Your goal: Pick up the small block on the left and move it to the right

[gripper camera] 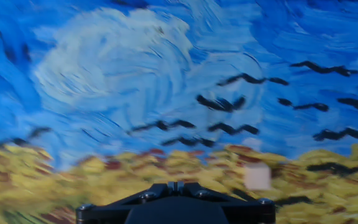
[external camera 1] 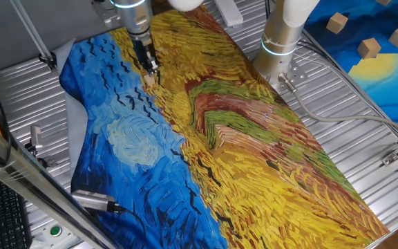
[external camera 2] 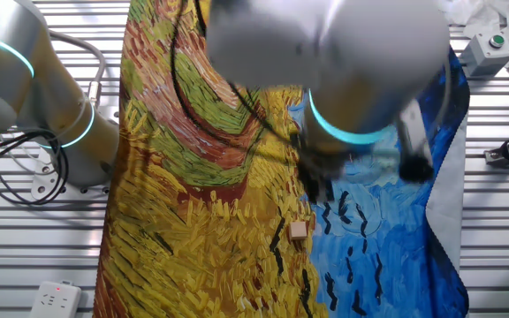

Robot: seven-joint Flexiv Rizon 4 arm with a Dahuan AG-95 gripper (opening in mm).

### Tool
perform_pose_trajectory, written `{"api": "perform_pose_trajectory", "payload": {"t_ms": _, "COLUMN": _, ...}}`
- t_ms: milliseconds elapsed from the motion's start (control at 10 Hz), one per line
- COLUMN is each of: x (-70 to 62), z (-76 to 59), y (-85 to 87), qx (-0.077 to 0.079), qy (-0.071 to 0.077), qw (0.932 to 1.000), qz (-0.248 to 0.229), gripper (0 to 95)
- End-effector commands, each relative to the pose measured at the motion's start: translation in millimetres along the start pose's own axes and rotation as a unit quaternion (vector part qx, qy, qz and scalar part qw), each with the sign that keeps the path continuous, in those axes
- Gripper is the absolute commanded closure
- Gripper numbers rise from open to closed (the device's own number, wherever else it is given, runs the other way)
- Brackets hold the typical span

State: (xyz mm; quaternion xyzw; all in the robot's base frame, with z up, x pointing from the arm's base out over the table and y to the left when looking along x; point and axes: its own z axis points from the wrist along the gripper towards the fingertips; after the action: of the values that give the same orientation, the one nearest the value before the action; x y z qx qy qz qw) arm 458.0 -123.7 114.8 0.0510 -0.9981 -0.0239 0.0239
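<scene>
The small block (external camera 2: 299,230) is a tiny pale-tan cube lying on the painted cloth (external camera 2: 193,221), where the yellow field meets the blue sky. In one fixed view it shows just below the fingertips (external camera 1: 150,79). In the hand view it lies on the cloth, blurred, to the right of the fingers (gripper camera: 257,176). My gripper (external camera 1: 148,66) hangs over the cloth just above and beside the block. Its jaws stand together with nothing between them (gripper camera: 176,185). In the other fixed view my arm hides most of the gripper (external camera 2: 315,190).
Larger tan wooden blocks (external camera 1: 370,47) lie on a second painted cloth at the back right. The robot base (external camera 1: 282,34) stands behind the cloth. A metal cylinder with a cable (external camera 1: 94,200) lies at the cloth's front left edge. A button box (external camera 2: 489,49) sits on the metal table.
</scene>
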Motion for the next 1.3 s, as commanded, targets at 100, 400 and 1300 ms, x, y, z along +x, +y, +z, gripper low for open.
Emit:
{"api": "perform_pose_trajectory", "payload": {"t_ms": 100, "x": -2.5, "z": 7.2, "y": -19.7, "qx": -0.007, "qy": 0.005, "qw": 1.0000, "qz": -0.003, "gripper": 95.0}}
{"api": "perform_pose_trajectory", "payload": {"t_ms": 400, "x": -7.9, "z": 18.1, "y": -16.1, "qx": -0.005, "qy": 0.003, "qw": 1.0000, "qz": -0.005, "gripper": 95.0}}
{"api": "perform_pose_trajectory", "payload": {"t_ms": 1300, "x": -2.3, "z": 13.6, "y": -18.2, "qx": -0.011, "qy": -0.002, "qw": 0.9999, "qz": -0.008, "gripper": 95.0}}
